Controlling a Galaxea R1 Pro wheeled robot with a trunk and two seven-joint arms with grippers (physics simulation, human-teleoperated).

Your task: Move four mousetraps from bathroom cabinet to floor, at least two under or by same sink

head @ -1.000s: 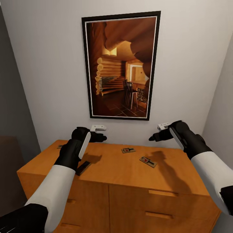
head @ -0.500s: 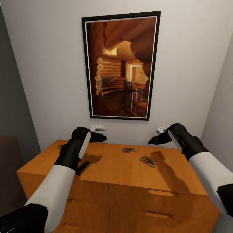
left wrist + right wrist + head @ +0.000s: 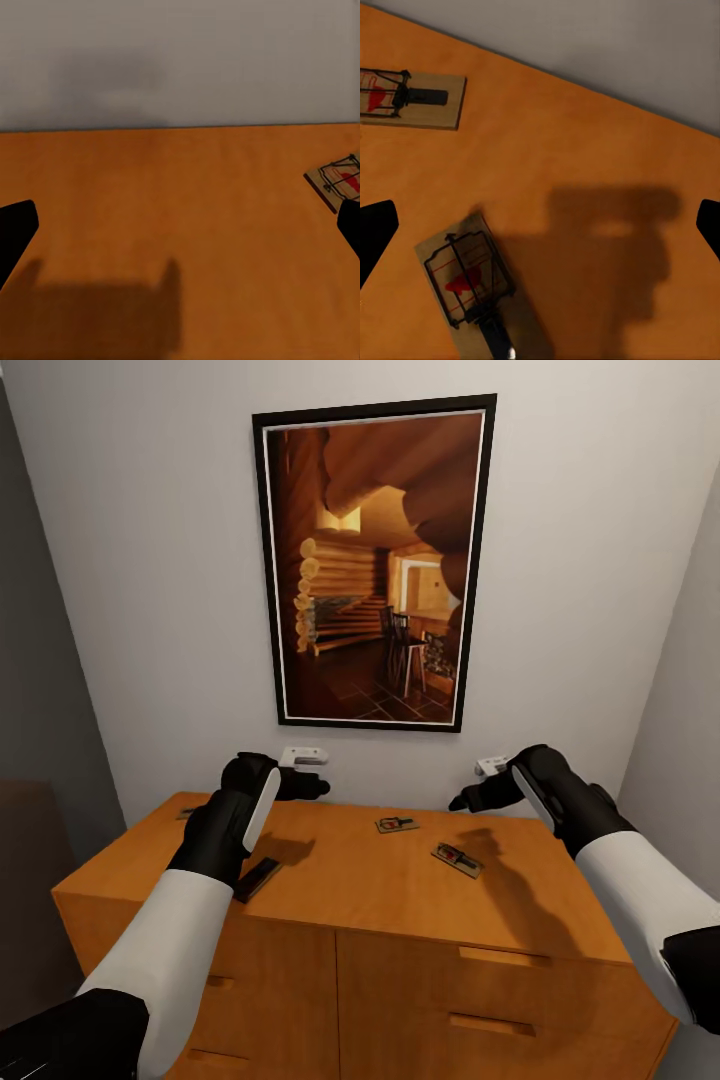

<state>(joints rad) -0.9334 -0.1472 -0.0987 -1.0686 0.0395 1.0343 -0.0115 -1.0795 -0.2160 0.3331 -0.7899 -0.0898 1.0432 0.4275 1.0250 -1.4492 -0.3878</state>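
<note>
As the right pincer (image 3: 462,800) drifts inward over the cabinet (image 3: 340,880), released with jaws spread, one mousetrap (image 3: 465,281) now lies almost beneath it, another (image 3: 409,100) just beyond. The left pincer (image 3: 318,788), also released, hangs unmoved. A descent looks next.

Soft even light, blurred shadows on cabinet (image 3: 380,880)
</note>
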